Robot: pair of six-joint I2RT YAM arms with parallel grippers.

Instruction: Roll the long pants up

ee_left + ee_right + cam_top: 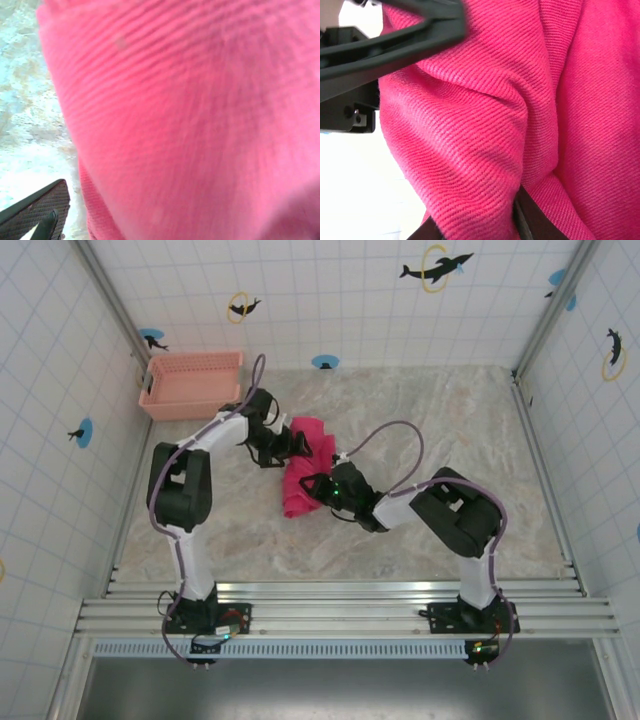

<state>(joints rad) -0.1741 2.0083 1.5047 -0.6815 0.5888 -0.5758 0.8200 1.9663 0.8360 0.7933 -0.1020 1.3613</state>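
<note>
The long pants (297, 495) lie partly rolled in a compact bundle on the desk (450, 410), not yet a tidy roll; the right hand (318, 486) pinches a fold, the left hand (298, 446) looks spread at their far end, but much of the rolling seems done

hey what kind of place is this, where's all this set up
Probably a lab robot cell dressed up like a bathroom: white tiled walls with dolphin stickers, a marble-look tabletop, and aluminium mounting rails along the near edge.
</note>
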